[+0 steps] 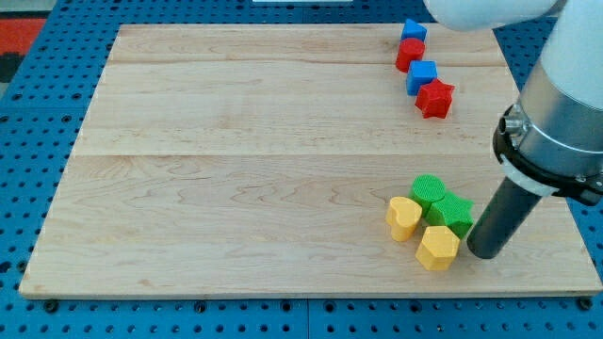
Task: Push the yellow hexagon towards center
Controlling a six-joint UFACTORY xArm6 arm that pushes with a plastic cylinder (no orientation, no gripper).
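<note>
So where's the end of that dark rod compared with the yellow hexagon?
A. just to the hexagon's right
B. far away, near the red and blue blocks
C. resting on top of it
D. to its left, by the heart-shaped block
A: my tip sits just to the view's right of the yellow hexagon, close beside it.

Tool's tip sits on the worktop just right of the yellow hexagon; green star, green cylinder and yellow heart huddle close. Red and blue blocks line up top right.
</note>
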